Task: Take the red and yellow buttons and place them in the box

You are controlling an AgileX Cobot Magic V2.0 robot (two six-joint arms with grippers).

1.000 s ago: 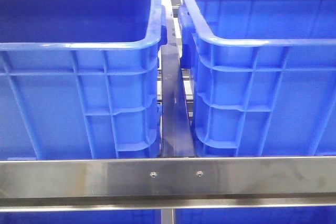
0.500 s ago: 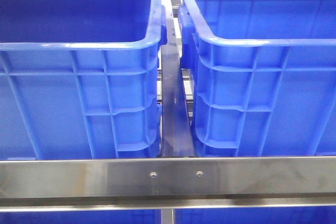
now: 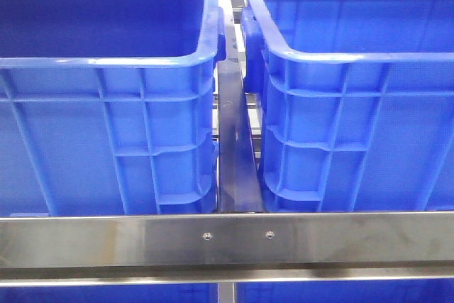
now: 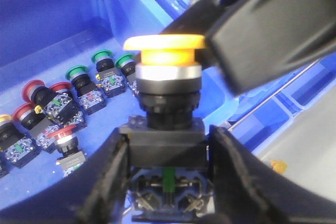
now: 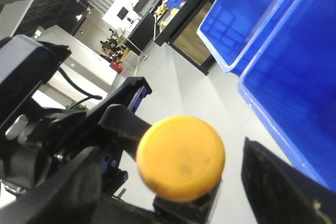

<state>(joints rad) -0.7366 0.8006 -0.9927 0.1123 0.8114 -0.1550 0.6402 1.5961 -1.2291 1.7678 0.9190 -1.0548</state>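
A yellow button with a silver collar and black base sits upright between my left gripper's fingers, which are shut on its base. My right gripper is open around the same yellow button, its fingers standing either side of the cap with gaps. Red buttons lie in a blue bin below the left gripper, among green ones. The left gripper shows beside the cap in the right wrist view. Neither gripper appears in the front view.
Two large blue crates stand side by side behind a steel rail, with a narrow gap between them. More blue bins and grey floor show in the right wrist view. A small yellow part lies on a grey surface.
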